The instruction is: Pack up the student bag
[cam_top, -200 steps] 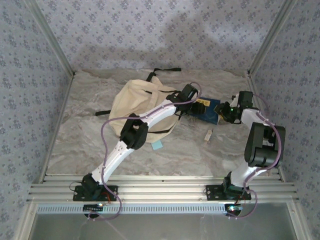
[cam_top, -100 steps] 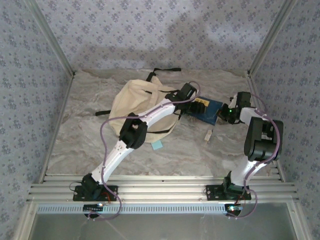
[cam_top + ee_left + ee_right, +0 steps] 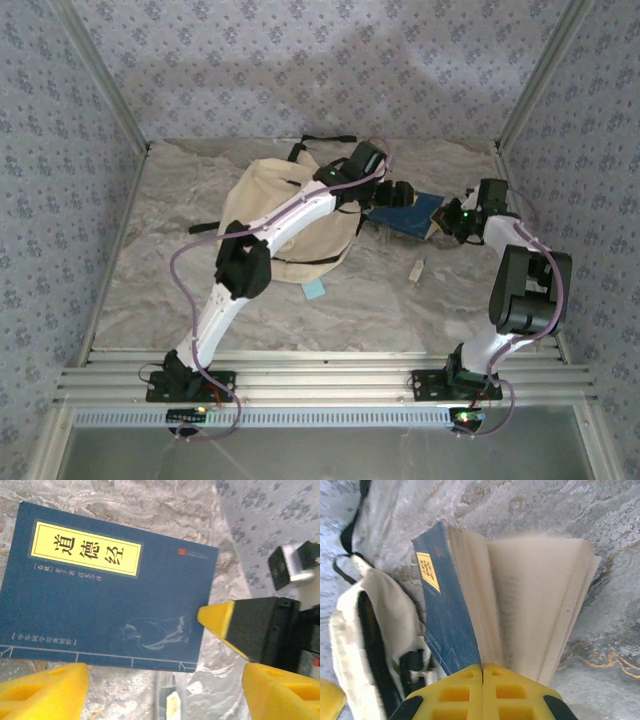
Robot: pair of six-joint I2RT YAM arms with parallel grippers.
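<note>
Left arm has lifted back off the book [image 3: 100, 595]; its left fingers [image 3: 45, 687] have spread and hang released above the cover, while the right fingers [image 3: 465, 690] have clenched, grasping the book's edge, pages fanning. Step looks like handing the book over for packing. The student bag [image 3: 262, 200] lies just left of the left fingers, opening unclear. Next move likely needs a firm carry bagward without pages flopping. Count: one bag, one book, one small blue piece [image 3: 315, 290], one small white piece [image 3: 418, 268] on the counter [image 3: 160, 260].
</note>
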